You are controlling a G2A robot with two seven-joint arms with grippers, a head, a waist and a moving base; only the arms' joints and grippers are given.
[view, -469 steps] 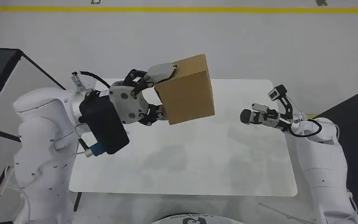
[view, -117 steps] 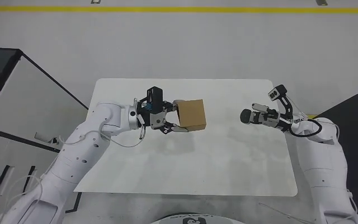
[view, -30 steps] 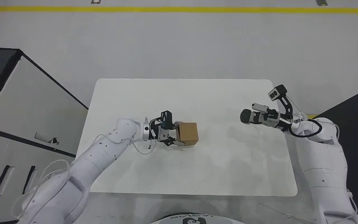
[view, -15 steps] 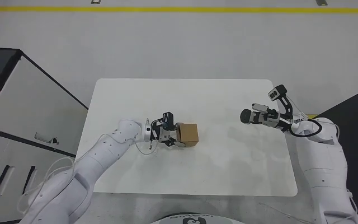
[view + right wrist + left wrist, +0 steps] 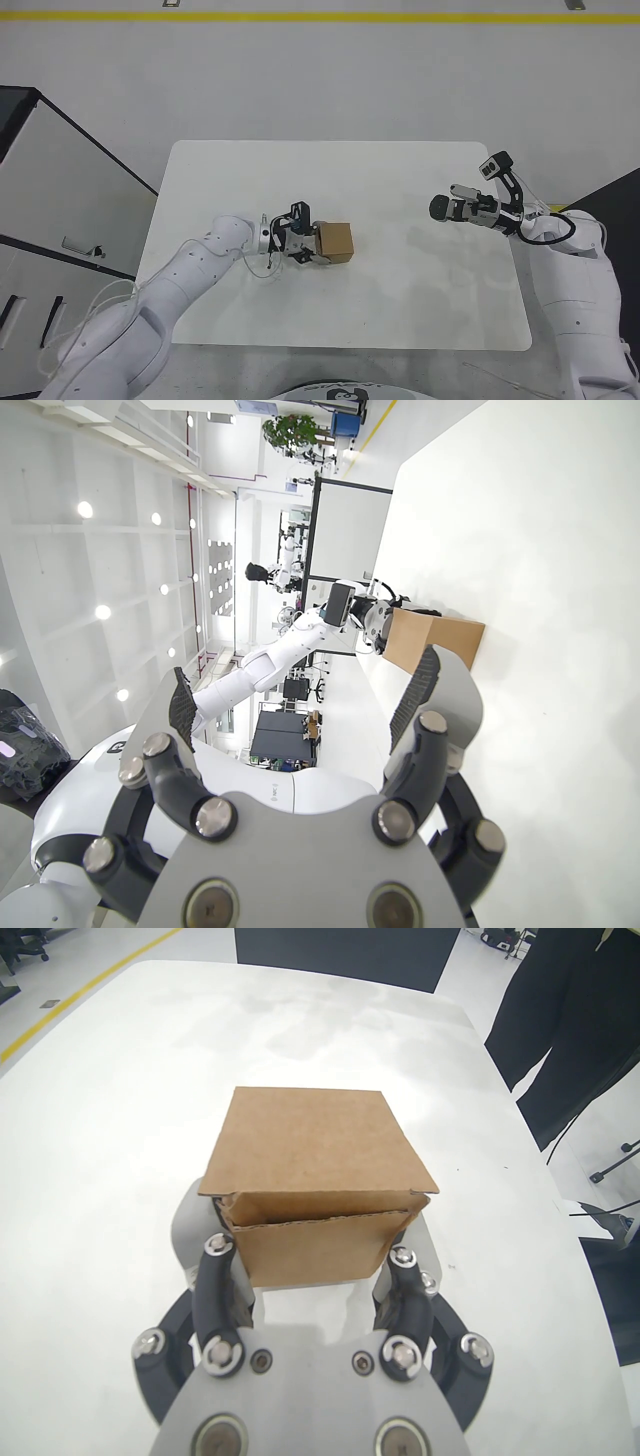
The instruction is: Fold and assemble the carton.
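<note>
A small brown carton stands on the white table, a little left of its middle. In the left wrist view the carton has its top panel flat, and the near flap shows a gap under the top edge. My left gripper is opening around the carton's left end, one finger by each side wall. My right gripper hovers open and holds nothing, above the table's right side and well clear of the carton. Its ribbed pads stand wide apart.
A black-framed panel stands off the table's left edge. A yellow floor line runs beyond the far edge. Bare table surface lies between the carton and the right gripper, and toward the front edge.
The left arm has brought the carton down from close under the camera onto the table. Over the last second it barely shifted. The right arm has kept still.
</note>
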